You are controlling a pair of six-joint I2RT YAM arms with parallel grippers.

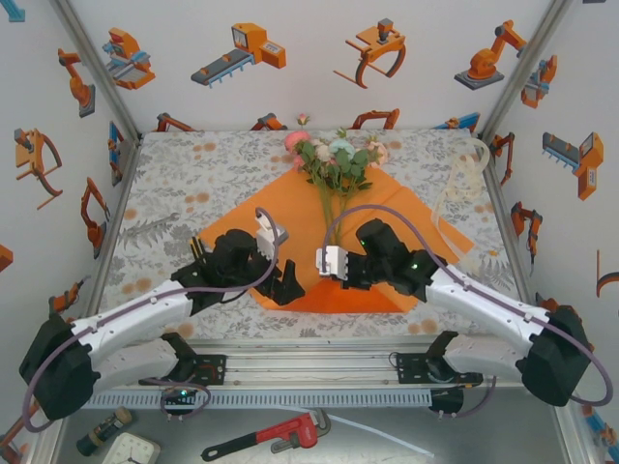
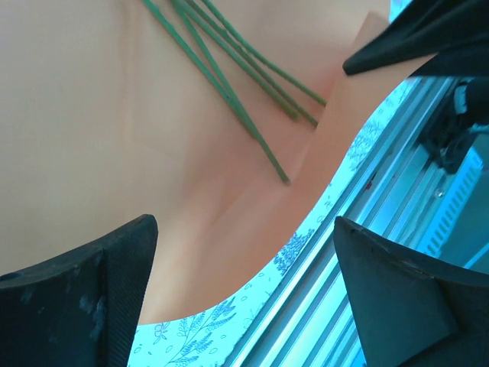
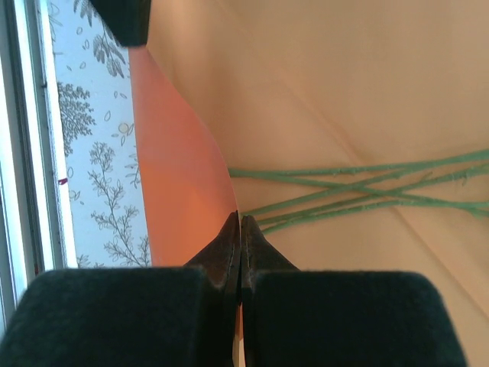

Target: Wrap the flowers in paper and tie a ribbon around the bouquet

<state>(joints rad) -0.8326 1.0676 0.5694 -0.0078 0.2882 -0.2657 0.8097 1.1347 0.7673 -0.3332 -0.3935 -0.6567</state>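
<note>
While the right gripper [image 3: 240, 219] clamps a lifted fold of paper [image 3: 179, 191] hiding stem tips of the flowers [image 1: 334, 162], the left gripper [image 2: 244, 223] stands open.

Top cam: fixed, high & behind the arm bases, looking down/fwd over the whole desk [image 1: 174, 184], far enough out to take in both arms & the side walls. L wrist cam: right behind the left end effector [image 2: 244, 229], looking along its fingers, v. close to the paper [image 2: 92, 115]. R wrist cam: same setup behind the right end effector [image 3: 241, 225]. Both wrist views share the paper's near edge, the green stems [image 2: 262, 76] & the desk's near edge. Top cam covers these too.
</note>
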